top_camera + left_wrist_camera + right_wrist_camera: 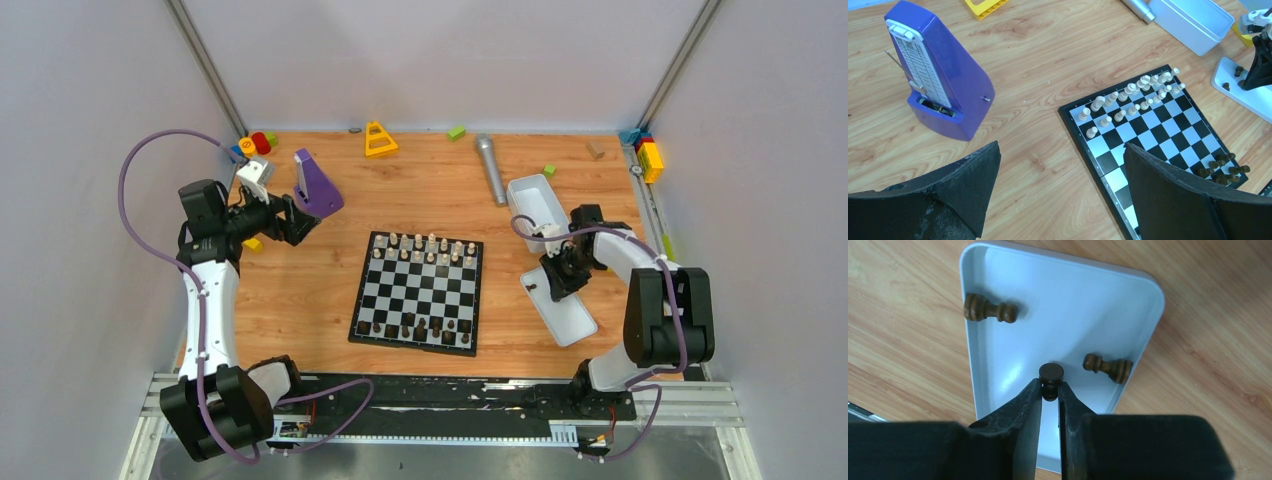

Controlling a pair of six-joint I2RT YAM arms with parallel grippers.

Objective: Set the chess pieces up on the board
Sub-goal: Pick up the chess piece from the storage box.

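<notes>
Chess pieces [430, 245] stand on the board [415, 290] at mid-table: the cream ones fill its two far rows, and the dark ones [420, 328] bunch unevenly along its near edge. More dark pieces are off the board, in a shallow white tray [1068, 300] to its right. The purple metronome [943, 80], seen from the left wrist, has a white scale card with fine printed marks too small to read. In the overhead view it is only a purple wedge with the scale card a pale strip. The right wrist view shows what the overhead view hides under the arm. The right gripper [1050, 390] has its fingers pressed together on the neck of a dark piece [1051, 373], seen end-on as a round disc. Two pawns [989, 309] lie on their sides in the same tray. Whether the pinched piece touches the tray floor cannot be told. The left gripper [1062, 150] hangs over bare wood beside the metronome with its fingers spread wide and nothing between them. Its right finger [1168, 195] cuts off the board's near corner. The overhead view takes in a deeper white tub [535, 200] just beyond the tray and a silver cylinder [490, 168] near it.
</notes>
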